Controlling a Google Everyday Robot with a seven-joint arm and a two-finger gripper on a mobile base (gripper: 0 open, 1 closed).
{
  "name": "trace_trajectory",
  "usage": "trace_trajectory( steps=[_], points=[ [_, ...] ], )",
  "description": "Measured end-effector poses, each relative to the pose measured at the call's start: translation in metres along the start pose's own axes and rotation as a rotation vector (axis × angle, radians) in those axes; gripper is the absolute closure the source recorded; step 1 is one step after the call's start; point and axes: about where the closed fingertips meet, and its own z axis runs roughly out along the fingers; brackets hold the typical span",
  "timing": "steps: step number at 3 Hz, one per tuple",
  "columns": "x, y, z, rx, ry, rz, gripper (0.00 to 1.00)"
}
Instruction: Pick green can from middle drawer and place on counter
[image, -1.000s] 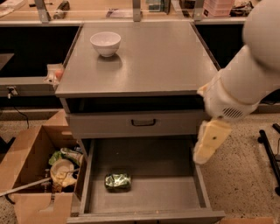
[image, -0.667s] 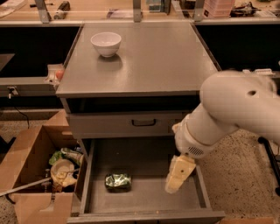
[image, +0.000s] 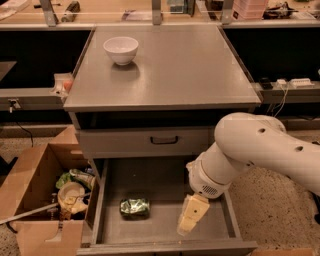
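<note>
Pincer (image: 191, 218) in middle drawer (image: 150, 180), near green can (image: 134, 207) on its frame-right, apart. The can lies on its side, long axis toward pincer. Pincer open/closed: can't tell.

The light is warm and a bit dim and comes from above, so the grey bench (image: 170, 75) glows softly and the white bowl (image: 120, 49) drops a small shadow in front of it. Under the bench top it is very dark. My gripper (image: 185, 227) hangs low inside the middle drawer (image: 150, 180), pale yellow in the light, and the green can (image: 134, 207) near it shows little bright spots.
</note>
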Motion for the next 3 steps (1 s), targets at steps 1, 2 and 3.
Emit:
trace_trajectory(
  steps=[1, 2, 3],
  points=[
    [-0.004, -0.001, 0.027, -0.004, 0.014, -0.020, 0.00],
    [-0.004, -0.006, 0.106, -0.032, 0.010, -0.044, 0.00],
    [-0.017, -0.019, 0.180, -0.033, -0.040, -0.053, 0.00]
  ],
)
